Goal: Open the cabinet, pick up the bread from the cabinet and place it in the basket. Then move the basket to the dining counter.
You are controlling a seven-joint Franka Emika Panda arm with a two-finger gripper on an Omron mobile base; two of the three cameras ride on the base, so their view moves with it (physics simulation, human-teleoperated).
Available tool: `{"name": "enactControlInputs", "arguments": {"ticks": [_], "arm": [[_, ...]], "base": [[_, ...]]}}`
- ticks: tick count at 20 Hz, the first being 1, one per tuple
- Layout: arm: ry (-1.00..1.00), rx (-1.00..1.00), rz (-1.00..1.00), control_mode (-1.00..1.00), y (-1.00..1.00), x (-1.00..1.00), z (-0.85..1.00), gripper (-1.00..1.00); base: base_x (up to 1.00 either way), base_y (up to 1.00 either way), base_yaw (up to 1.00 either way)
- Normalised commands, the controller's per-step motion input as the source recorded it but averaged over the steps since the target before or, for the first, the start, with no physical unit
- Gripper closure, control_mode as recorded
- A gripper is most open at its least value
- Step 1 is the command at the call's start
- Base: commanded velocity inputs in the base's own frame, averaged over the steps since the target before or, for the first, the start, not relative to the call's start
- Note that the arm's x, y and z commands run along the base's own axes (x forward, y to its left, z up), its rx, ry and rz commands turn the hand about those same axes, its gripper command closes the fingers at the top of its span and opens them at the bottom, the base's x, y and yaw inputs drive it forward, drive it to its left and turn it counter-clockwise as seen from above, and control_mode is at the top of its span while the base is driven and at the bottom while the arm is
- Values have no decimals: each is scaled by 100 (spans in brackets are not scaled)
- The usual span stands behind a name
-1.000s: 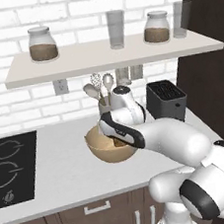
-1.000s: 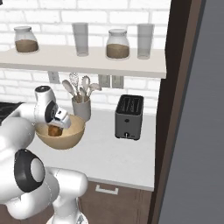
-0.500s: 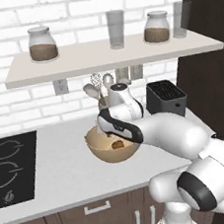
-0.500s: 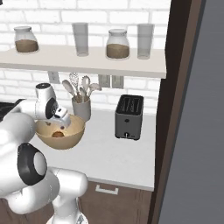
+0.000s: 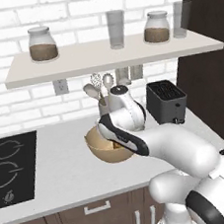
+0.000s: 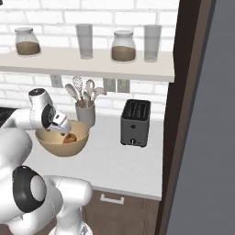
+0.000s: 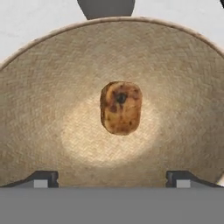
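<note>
The bread, a small brown speckled lump, lies free on the floor of the tan woven basket. My gripper hangs open just above it, its fingertips spread wide to either side and touching nothing. From the right base view the bread shows inside the basket, with the gripper over the rim. In the left base view the hand covers much of the basket, which stands on the pale worktop. The dining counter is out of view.
A grey utensil pot stands right behind the basket and a black toaster to its right. The black cooktop lies to the left. A shelf with jars and glasses hangs overhead. A tall dark cabinet panel borders the right.
The jaws have spread wide and let go of the bread, which now rests on the basket floor. The hand has stayed over the basket.
</note>
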Motion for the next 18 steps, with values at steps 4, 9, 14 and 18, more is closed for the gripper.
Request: {"name": "enactControlInputs", "arguments": {"ticks": [4, 9, 14, 18], "arm": [[-5, 2, -28, -100, -40, -51, 16, -100], [4, 23, -28, -100, -69, -5, 8, -100], [10, 18, -20, -100, -28, 0, -2, -100], [12, 4, -14, -100, -1, 0, -17, -100]], "base": [[0, 0, 0], [0, 0, 0], [0, 0, 0], [0, 0, 0]]}}
